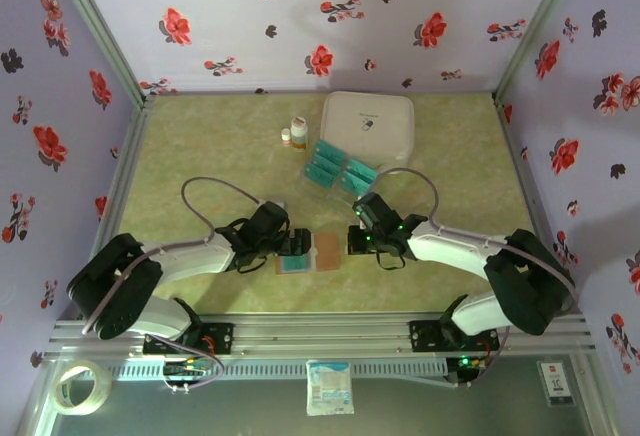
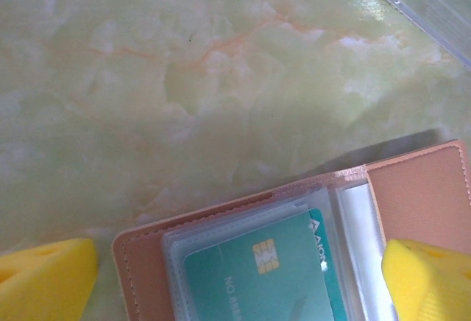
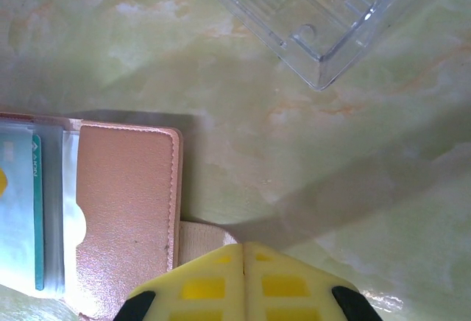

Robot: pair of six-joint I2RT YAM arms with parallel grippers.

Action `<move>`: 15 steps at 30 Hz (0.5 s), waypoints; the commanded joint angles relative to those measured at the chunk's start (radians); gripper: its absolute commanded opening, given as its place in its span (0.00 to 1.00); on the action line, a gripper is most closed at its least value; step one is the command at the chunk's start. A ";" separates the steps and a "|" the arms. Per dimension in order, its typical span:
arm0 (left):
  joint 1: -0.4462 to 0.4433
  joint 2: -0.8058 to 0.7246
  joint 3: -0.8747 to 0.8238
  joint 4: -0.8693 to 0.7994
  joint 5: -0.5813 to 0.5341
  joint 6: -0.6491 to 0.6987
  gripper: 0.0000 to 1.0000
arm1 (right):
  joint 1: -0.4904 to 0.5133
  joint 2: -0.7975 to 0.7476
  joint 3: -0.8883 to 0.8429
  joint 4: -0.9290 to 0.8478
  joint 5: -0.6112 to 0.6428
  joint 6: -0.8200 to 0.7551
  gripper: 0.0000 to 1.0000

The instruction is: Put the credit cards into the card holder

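Observation:
The card holder [image 1: 327, 251] lies open on the table between my two grippers, with its brown flap [image 3: 125, 203] to the right. One teal credit card [image 2: 257, 277] sits in its clear sleeves, chip up. More credit cards [image 1: 340, 168] lie in the clear tray further back. My left gripper [image 2: 239, 280] is open, and its yellow fingers [image 2: 44, 277] straddle the sleeved half of the card holder. My right gripper [image 3: 243, 251] is shut at the holder's right edge. A pale strap [image 3: 199, 236] runs under its tips. I cannot tell whether the strap is pinched.
The clear plastic tray [image 3: 316, 12] stands just beyond the holder. A large white case [image 1: 367, 126] and two small bottles [image 1: 298, 131] are at the back. Flowered walls enclose the table. A tape roll [image 1: 80, 386] lies below the front rail.

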 commanded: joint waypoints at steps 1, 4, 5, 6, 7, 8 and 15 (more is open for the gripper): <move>-0.016 0.028 0.027 0.068 0.064 0.004 1.00 | -0.005 -0.001 -0.011 0.017 -0.015 0.017 0.00; -0.019 0.019 0.029 0.068 0.064 0.002 1.00 | -0.005 0.006 -0.012 0.026 -0.021 0.018 0.00; -0.018 0.014 0.027 0.068 0.063 0.001 1.00 | -0.005 0.008 -0.013 0.030 -0.023 0.019 0.00; -0.017 0.008 0.026 0.068 0.065 -0.001 1.00 | -0.005 0.011 -0.015 0.033 -0.024 0.020 0.00; -0.018 -0.001 0.025 0.068 0.066 0.000 1.00 | -0.005 0.013 -0.014 0.036 -0.026 0.023 0.00; -0.018 -0.009 0.024 0.067 0.066 -0.002 1.00 | -0.005 0.015 -0.016 0.038 -0.027 0.022 0.00; -0.018 -0.105 0.027 0.033 0.064 0.004 1.00 | -0.005 0.023 -0.019 0.056 -0.035 0.028 0.00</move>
